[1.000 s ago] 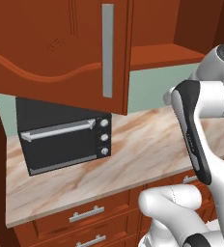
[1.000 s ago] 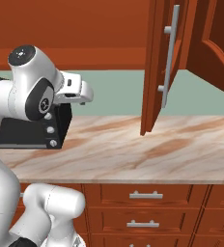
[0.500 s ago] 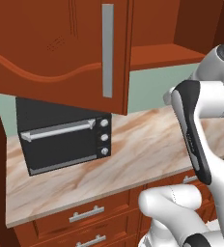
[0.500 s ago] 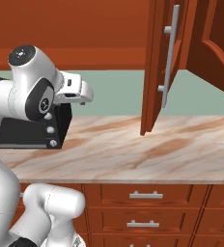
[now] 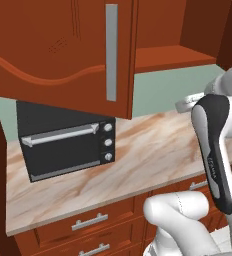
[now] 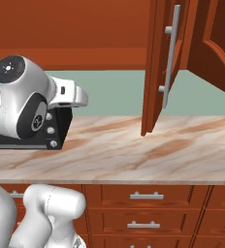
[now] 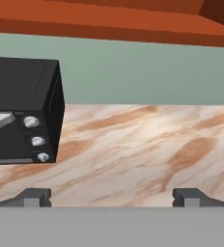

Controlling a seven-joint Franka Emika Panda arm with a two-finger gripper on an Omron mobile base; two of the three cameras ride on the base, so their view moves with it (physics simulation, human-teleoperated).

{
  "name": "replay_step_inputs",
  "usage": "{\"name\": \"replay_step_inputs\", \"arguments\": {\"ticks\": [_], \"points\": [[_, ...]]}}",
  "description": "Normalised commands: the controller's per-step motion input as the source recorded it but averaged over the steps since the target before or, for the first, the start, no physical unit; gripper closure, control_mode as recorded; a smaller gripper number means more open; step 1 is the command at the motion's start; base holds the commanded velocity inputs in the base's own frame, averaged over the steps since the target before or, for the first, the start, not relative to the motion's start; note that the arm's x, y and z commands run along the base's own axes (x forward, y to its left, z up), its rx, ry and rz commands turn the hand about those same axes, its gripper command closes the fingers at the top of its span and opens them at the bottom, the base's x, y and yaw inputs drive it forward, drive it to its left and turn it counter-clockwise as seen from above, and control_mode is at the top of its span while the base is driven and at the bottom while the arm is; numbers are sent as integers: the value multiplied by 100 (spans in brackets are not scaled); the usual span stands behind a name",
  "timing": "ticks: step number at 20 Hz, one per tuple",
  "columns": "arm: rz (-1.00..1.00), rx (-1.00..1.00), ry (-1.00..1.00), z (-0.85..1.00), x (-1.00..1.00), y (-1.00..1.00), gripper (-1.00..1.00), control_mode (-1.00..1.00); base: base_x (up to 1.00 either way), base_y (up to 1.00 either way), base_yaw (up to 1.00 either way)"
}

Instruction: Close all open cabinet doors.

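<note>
One cabinet door (image 5: 63,50) stands swung open toward me, its long grey bar handle (image 5: 111,52) facing out. From the right side another door (image 6: 153,72) shows edge-on over the counter, handle (image 6: 168,53) on its side. A third open door (image 6: 216,46) angles out to the right of it. My gripper (image 7: 111,197) is open, fingertips (image 7: 34,196) wide apart with nothing between them. It points at the green back wall, high over the counter and about level with the cabinet's underside. The hand (image 6: 71,94) hangs left of the edge-on door, well apart from it.
A black oven (image 5: 63,142) sits on the marble counter (image 5: 138,160) at the left, close to the hand (image 7: 22,111). Drawer fronts (image 6: 143,196) with short silver handles run below the counter. The cabinet's shelf (image 5: 173,55) is exposed behind the open door.
</note>
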Motion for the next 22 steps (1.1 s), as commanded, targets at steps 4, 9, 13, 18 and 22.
{"name": "replay_step_inputs", "arguments": {"ticks": [4,9,13,18,22], "points": [[12,5,-5,31,-34,20,-100,-100,0,0,0],[11,2,1,30,-33,17,-100,-100,0,0,0],[0,8,5,9,-37,26,-100,-100,0,0,0],[0,11,0,-1,-37,29,-100,-100,0,0,0],[0,11,0,-9,-39,25,-100,-100,0,0,0]]}}
